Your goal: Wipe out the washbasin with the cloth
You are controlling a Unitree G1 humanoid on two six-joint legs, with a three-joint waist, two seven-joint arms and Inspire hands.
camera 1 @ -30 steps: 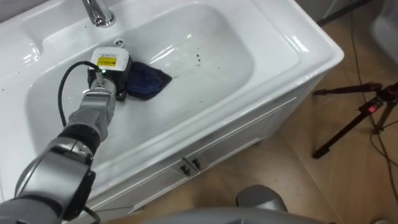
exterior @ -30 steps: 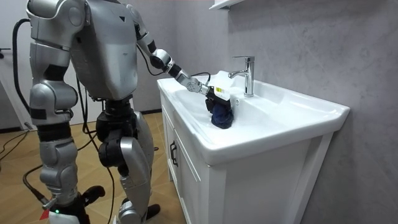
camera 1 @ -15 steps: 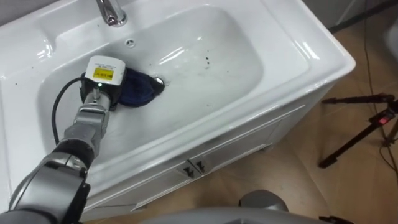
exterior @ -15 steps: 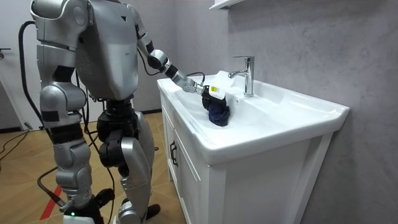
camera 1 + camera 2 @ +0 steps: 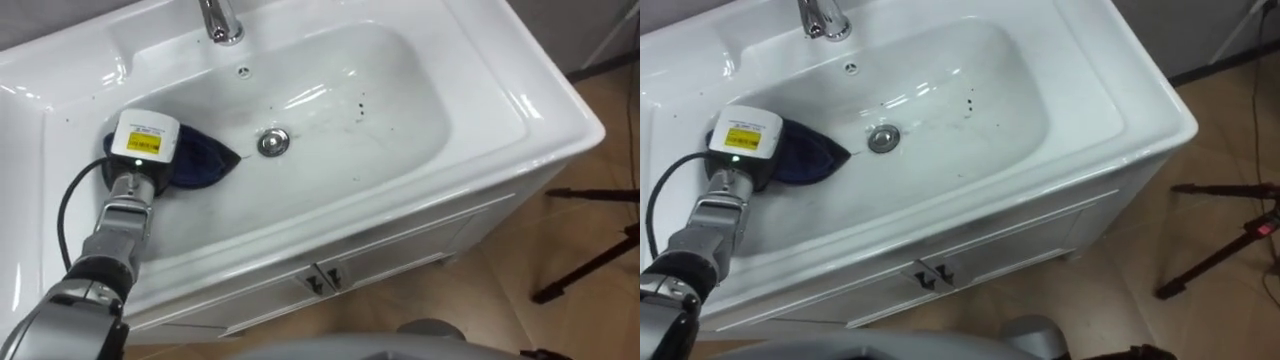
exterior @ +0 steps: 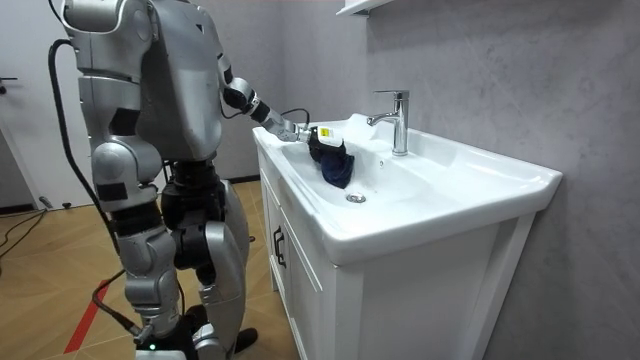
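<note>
A white basin [image 5: 470, 110] is sunk into a white cabinet [image 5: 380, 260] with two small dark door pulls. It stands against a rough grey wall [image 6: 480, 70] on a wooden floor [image 5: 560, 330]. A chrome faucet [image 5: 220, 20] rises at the far edge of the bowl, and the dark legs of a tripod [image 5: 590, 270] show on the floor to the right. The robot stands close against the cabinet front, its right arm hanging by its side and its left arm reaching over the rim. The cloth [image 5: 200, 165] is dark blue and bunched into a soft wad. It lies on the left slope of the bowl, just left of the round metal drain [image 5: 272, 142], under the left hand [image 5: 140, 150]. The fingers are hidden against the cloth, so from here I cannot tell whether they grip it or press it flat. A few black specks [image 5: 360, 105] dot the bowl right of the drain. A second ago the cloth lay over the middle of the bowl, covering the drain; since then the hand has dragged it leftward and the drain is uncovered.
</note>
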